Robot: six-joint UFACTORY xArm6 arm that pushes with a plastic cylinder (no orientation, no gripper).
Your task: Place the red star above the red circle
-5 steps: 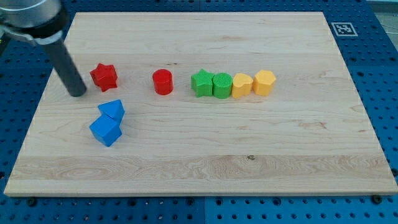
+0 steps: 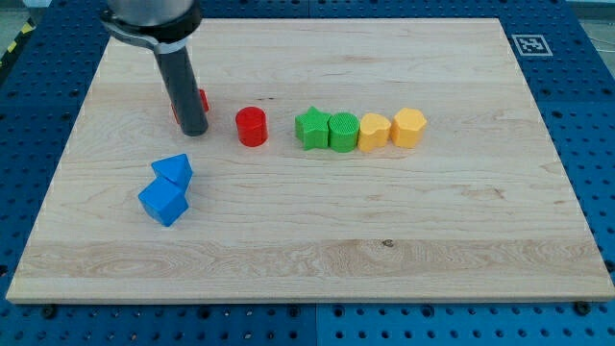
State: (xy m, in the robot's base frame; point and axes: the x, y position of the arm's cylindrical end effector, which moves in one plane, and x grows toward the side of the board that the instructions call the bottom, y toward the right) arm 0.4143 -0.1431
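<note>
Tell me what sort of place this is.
Probably a robotics lab test bench: a wooden board lies on a blue perforated plate, a printed marker tag sits at the board's corner, and small coloured blocks like the red cylinder are laid out.

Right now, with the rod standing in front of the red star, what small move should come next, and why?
Probably ease my tip toward the view's left and bottom, then nudge up and right. The red star shows only as a sliver behind the rod, level with and left of the red circle; it has yet to go above it.
</note>
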